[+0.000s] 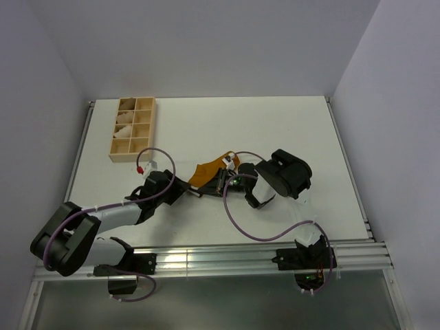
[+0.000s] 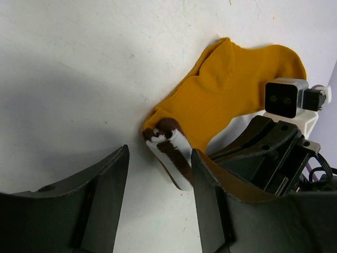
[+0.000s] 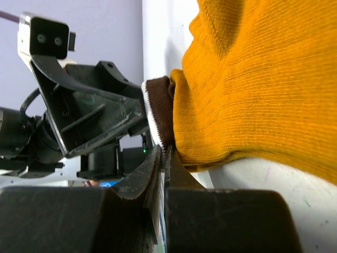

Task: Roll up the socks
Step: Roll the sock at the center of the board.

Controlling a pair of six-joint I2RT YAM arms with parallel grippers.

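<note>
A mustard-orange sock (image 1: 205, 172) lies mid-table between my two arms. In the left wrist view its body (image 2: 231, 89) spreads to the upper right, and its dark brown cuff with white stripes (image 2: 171, 153) points down between my fingers. My left gripper (image 2: 158, 176) is open around that cuff, which touches the right finger (image 2: 210, 195); the left finger (image 2: 105, 200) stands apart from it. My right gripper (image 3: 167, 155) is shut on the cuff's edge (image 3: 158, 113), with the orange fabric (image 3: 253, 89) bunched just beyond the fingertips. From above, the two grippers (image 1: 196, 190) (image 1: 221, 183) meet at the sock's near end.
A wooden compartment tray (image 1: 146, 130) stands at the back left and holds pale rolled bundles (image 1: 126, 126). Metal rails (image 1: 227, 258) run along the near table edge. White walls close in the sides and the back.
</note>
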